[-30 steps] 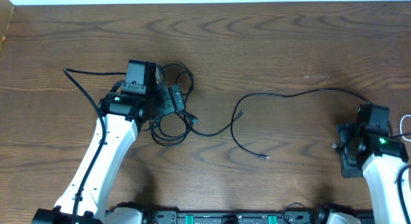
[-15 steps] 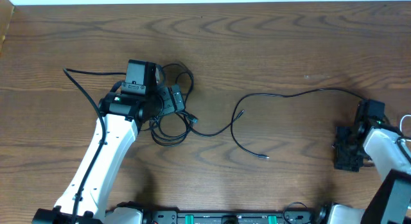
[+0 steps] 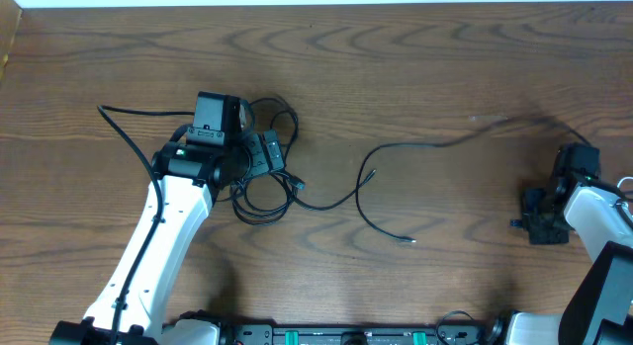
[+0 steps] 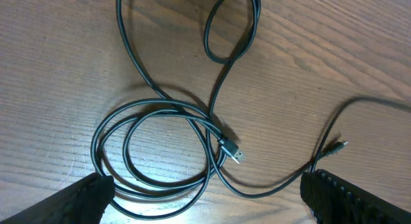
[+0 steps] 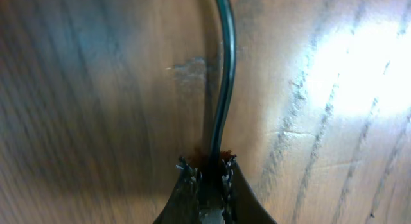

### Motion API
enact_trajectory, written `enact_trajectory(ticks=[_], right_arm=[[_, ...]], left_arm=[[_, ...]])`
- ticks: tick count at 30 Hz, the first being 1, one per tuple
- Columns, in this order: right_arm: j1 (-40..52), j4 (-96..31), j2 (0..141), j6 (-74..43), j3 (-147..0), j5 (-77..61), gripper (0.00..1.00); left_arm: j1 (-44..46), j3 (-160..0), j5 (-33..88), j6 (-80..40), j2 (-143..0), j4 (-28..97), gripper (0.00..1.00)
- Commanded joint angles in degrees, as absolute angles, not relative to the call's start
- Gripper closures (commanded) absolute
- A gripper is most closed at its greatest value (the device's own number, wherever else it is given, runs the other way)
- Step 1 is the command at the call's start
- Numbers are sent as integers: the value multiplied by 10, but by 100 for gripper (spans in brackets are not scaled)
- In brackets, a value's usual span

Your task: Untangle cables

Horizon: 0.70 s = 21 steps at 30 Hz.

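A black cable lies coiled in loops (image 3: pixel 259 199) on the wooden table, its silver plug (image 4: pixel 232 150) just right of the coil. My left gripper (image 3: pixel 261 153) hangs over the coil, open, fingers (image 4: pixel 70 201) wide apart and holding nothing. A second long black cable (image 3: pixel 425 145) runs from mid-table to the right. My right gripper (image 3: pixel 540 224) is shut on it; in the right wrist view the cable (image 5: pixel 225 70) leaves the closed fingertips (image 5: pixel 209 169) and runs straight away over the wood. A small plug end (image 4: pixel 337 146) lies right of the coil.
A thin pale cord (image 3: pixel 622 190) shows at the table's right edge, beside the right arm. The left arm's own thicker black wire (image 3: pixel 124 128) trails to the left. The table's back edge (image 3: pixel 316 7) meets a white wall.
My right gripper has closed from open onto the long black cable and is now lower, down at the table. The cable's right stretch has moved and looks blurred. The left arm and the coil are unchanged.
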<state>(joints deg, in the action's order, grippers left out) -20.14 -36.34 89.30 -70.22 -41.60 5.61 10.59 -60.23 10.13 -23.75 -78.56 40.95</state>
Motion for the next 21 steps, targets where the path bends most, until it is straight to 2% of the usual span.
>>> enact_trajectory(ticks=[1,4,10,14,17,21], right_arm=[[-204,-310,934,-538,-383,-28,99],[-201,-219,931,-350,-387,-167,99],[-201,-150,931,-221,-394,-369,99],[-201,-52,931,-255,-394,-539,99],[-200,53,931,-338,-394,-603,99],[-184,184,931,-388,-394,-656,99]], left_arm=[[105,-602,94,-234,-786,411,1],[105,-602,94,-234,-786,411,1],[105,-602,94,-234,-786,411,1],[105,-602,94,-234,-786,411,1],[105,-602,94,-234,-786,411,1],[105,-602,94,-234,-786,411,1]])
